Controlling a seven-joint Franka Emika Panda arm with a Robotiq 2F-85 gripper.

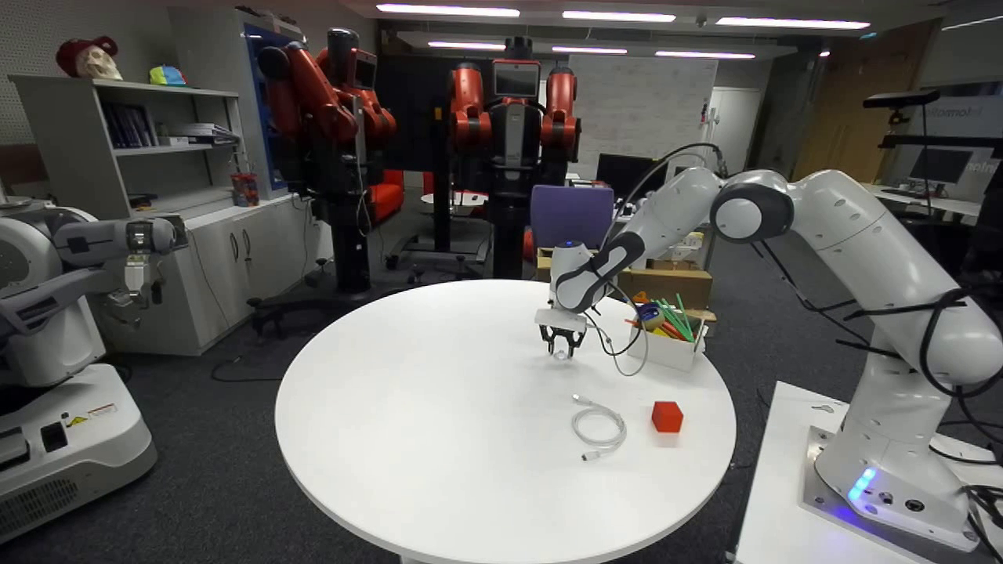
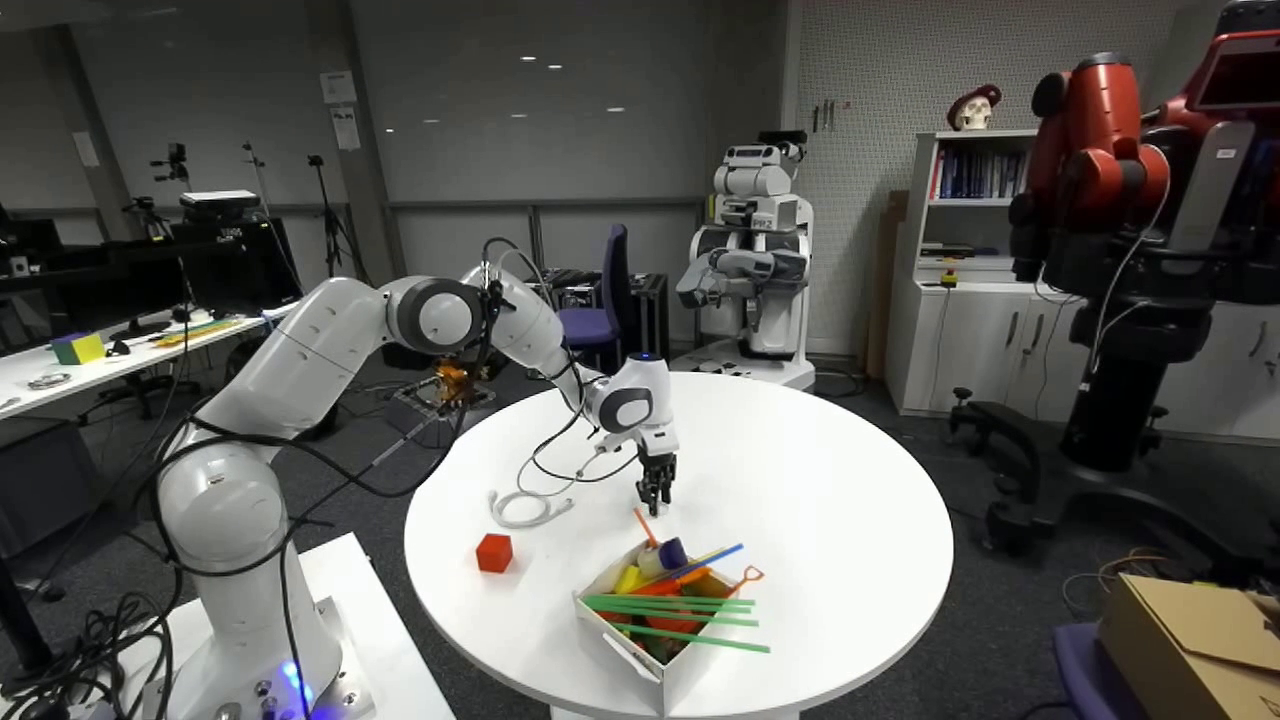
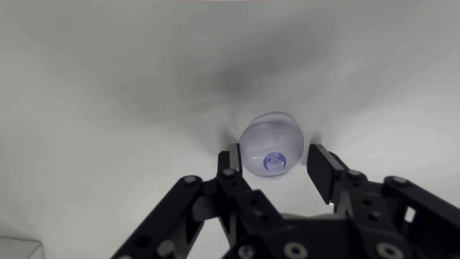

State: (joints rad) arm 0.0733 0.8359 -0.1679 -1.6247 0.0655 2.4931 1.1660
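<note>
Clear round thing (image 3: 271, 136) sits on the white table (image 1: 431, 423), right between the two fingers (image 3: 235, 157) of the gripper (image 1: 561, 352). It looks a bit purple, with a small dark ring in it. From where I stand, the gripper points straight down and its fingers are apart, not squeezing. In the wrist view one finger seems to touch the round thing, and a thin gap shows by the other. A white robot arm (image 1: 850, 219) holds the gripper from above. Just beside the gripper is a white box (image 1: 666, 354), with long green sticks (image 2: 670, 602) poking over its edge. Near the gripper lies a white cord (image 1: 624, 431) in a loop. A red block (image 1: 668, 417) sits farther from the gripper. Well apart from it stand two big red robots (image 1: 513, 133).
</note>
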